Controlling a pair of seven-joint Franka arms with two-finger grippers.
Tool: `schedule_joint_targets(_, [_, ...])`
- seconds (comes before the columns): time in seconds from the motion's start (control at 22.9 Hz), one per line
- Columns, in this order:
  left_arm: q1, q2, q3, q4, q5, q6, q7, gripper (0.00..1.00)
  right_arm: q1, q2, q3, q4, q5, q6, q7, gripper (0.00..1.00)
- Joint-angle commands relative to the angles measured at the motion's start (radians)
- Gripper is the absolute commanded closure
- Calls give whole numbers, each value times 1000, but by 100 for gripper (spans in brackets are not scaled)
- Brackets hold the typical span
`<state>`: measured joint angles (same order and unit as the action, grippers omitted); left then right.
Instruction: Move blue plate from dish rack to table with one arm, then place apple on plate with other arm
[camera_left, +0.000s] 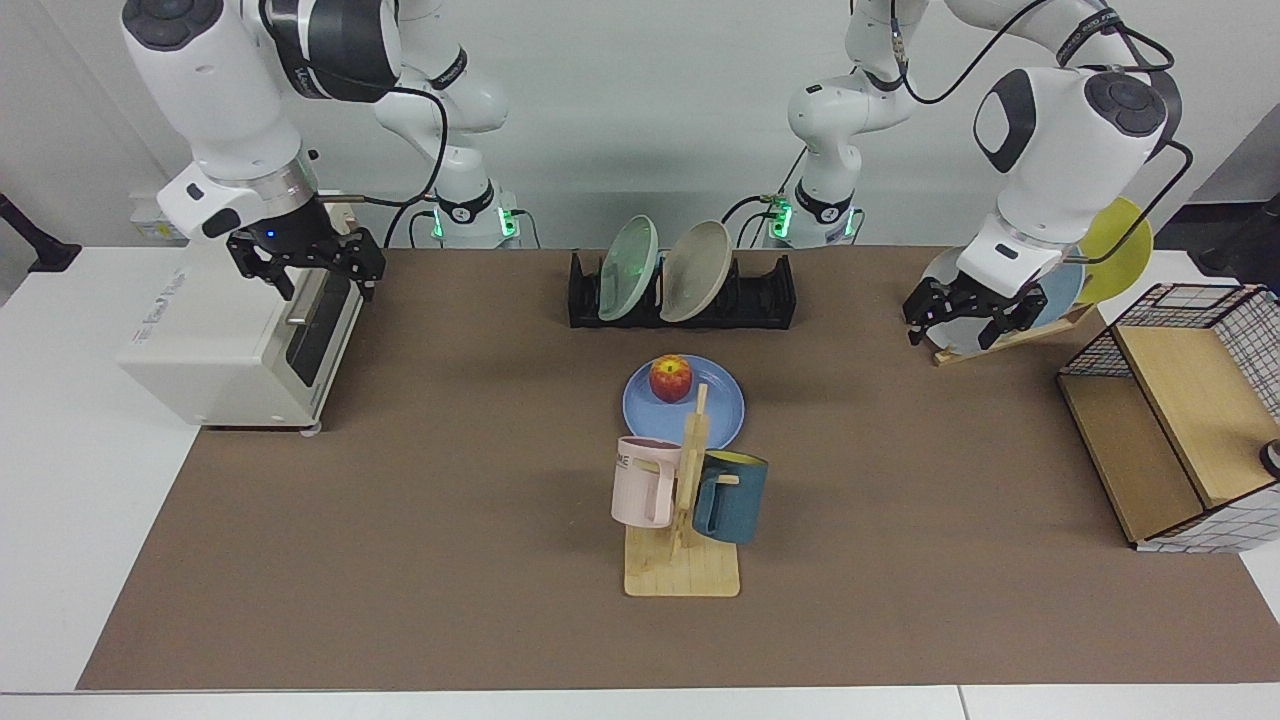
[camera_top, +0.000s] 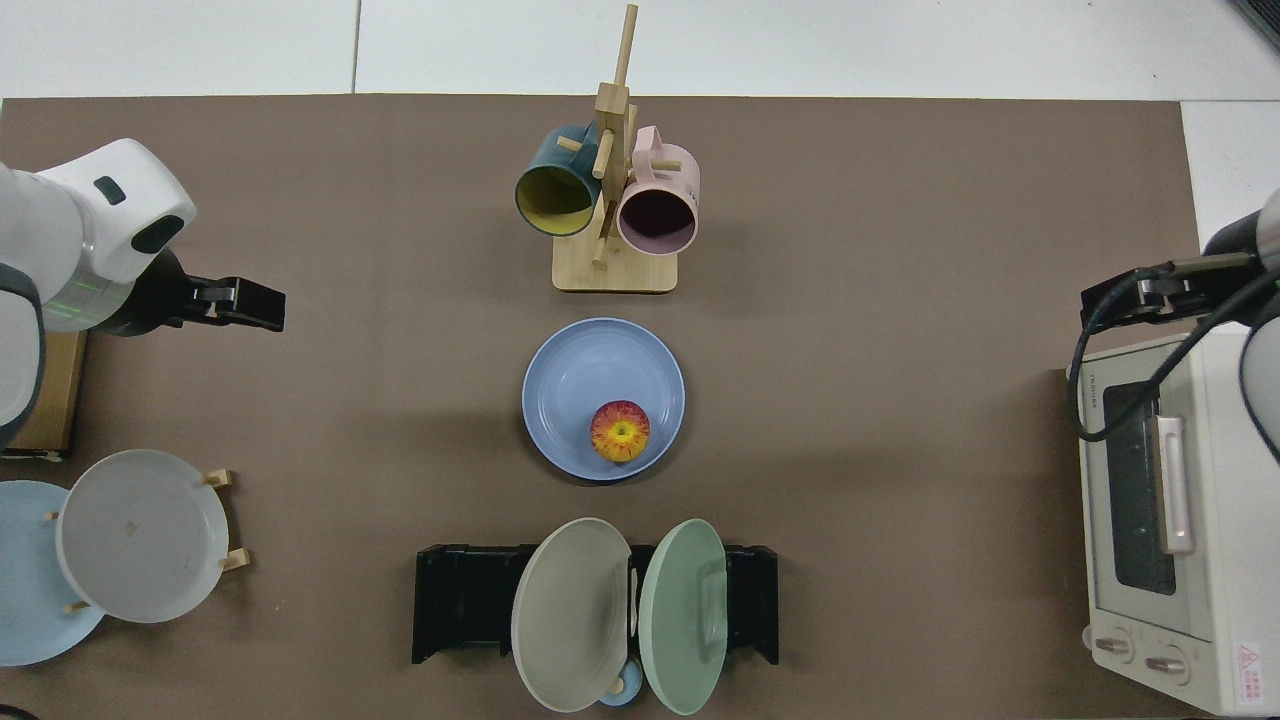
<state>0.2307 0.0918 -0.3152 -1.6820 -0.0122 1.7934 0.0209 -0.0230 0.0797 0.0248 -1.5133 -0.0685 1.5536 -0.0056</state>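
Note:
The blue plate (camera_left: 716, 412) (camera_top: 585, 378) lies flat on the brown mat of the table (camera_left: 420, 500) (camera_top: 900, 200), in front of the black dish rack (camera_left: 765, 296) (camera_top: 460, 600). On the plate, at its rack-side edge, rests the red and yellow apple (camera_left: 671, 378) (camera_top: 620, 431). My right gripper (camera_left: 305, 268) (camera_top: 1150, 296) hangs open and holds nothing, above the toaster oven and far from the plate. My left gripper (camera_left: 962, 320) (camera_top: 250, 305) waits open beside the wooden plate stand.
A toaster oven (camera_left: 240, 320) (camera_top: 1160, 500) stands under the right arm. The mug tree (camera_left: 685, 500) (camera_top: 605, 200) with a pink mug and a teal mug stands just before the plate. The rack holds a green plate (camera_left: 628, 268) and a beige plate (camera_left: 697, 270). A wire basket (camera_left: 1180, 410) sits beyond the left arm.

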Motion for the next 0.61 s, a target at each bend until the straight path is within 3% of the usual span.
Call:
schedule_joint_targets(0.0, [7,-7,-4,4,6,-2,-2,0,-34,-29,15,-31,-19,28,-34,0])
schedule_joint_targets(0.57, [13,-26,10,48,5,-60,-16,0,-23,-29,20,-31,-17,29,-34,0])
